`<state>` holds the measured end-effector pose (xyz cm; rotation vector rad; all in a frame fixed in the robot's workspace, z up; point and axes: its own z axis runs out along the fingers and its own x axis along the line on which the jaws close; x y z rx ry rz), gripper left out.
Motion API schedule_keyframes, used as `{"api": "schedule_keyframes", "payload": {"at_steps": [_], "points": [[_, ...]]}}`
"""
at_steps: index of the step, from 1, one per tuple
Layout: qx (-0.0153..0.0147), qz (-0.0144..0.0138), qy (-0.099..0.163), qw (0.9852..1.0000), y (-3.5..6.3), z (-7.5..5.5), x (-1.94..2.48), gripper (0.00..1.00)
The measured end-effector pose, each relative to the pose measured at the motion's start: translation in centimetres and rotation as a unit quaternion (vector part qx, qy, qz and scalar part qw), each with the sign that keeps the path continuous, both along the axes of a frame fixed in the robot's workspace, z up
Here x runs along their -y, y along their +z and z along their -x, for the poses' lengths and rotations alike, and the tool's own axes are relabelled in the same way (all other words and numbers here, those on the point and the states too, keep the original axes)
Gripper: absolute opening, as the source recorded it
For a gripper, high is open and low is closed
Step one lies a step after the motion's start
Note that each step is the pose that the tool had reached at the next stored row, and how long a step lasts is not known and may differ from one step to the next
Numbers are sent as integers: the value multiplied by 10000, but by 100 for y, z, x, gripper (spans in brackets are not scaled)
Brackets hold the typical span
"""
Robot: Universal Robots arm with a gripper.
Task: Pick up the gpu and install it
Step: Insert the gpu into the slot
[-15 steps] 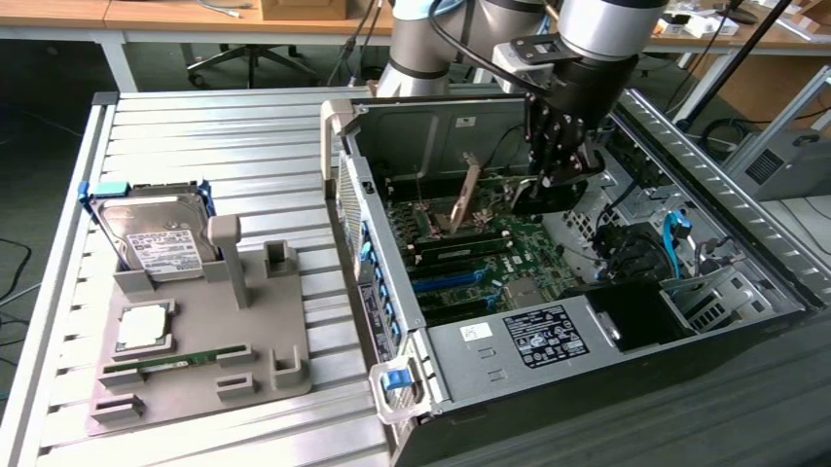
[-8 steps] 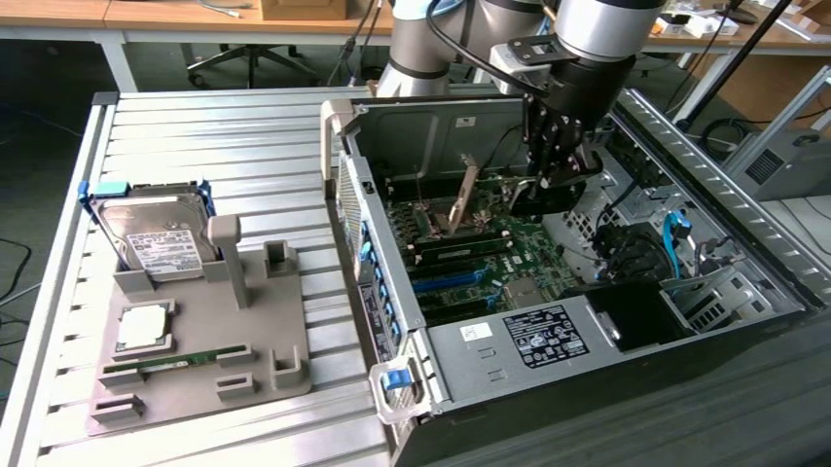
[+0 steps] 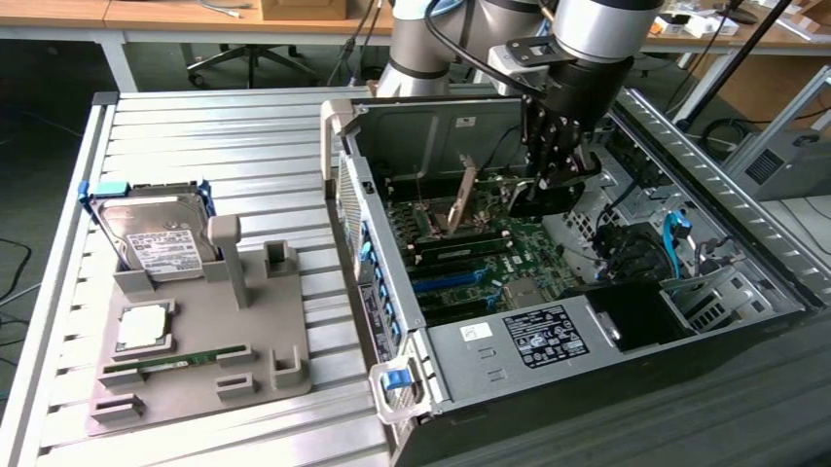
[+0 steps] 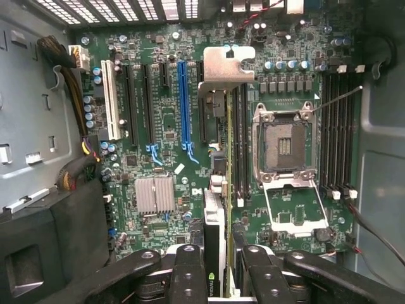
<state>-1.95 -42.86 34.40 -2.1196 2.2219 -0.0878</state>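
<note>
We see our hand (image 4: 220,269) clenched on the gpu (image 4: 214,221), holding it edge-on over the motherboard (image 4: 158,126) inside the open computer case (image 3: 546,341).

The fingers (image 4: 188,273) grip the gpu (image 4: 214,234) edge-on above the green motherboard (image 4: 161,120).

The arm (image 3: 585,39) is cut off by the top edge of the exterior view, upper right. At centre right the jaws' tips are lost against dark parts inside the case (image 3: 389,292). The case's near corner runs off the bottom edge. The label print on the drive (image 3: 156,243), at left, is too small to read. In the wrist view the gpu (image 4: 215,221), clamped between the jaws, shows edge-on. Its faces are hidden, the picture's edge cuts its near end, and it hides the board (image 4: 164,126) beneath it.
</note>
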Motion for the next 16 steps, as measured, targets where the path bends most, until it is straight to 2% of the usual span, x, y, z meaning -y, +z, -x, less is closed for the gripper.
{"api": "schedule_keyframes", "payload": {"at_steps": [6,16], "points": [[0,25,-1,10000,-9,10,0,27],[0,50,0,10000,-21,30,3,27]]}}
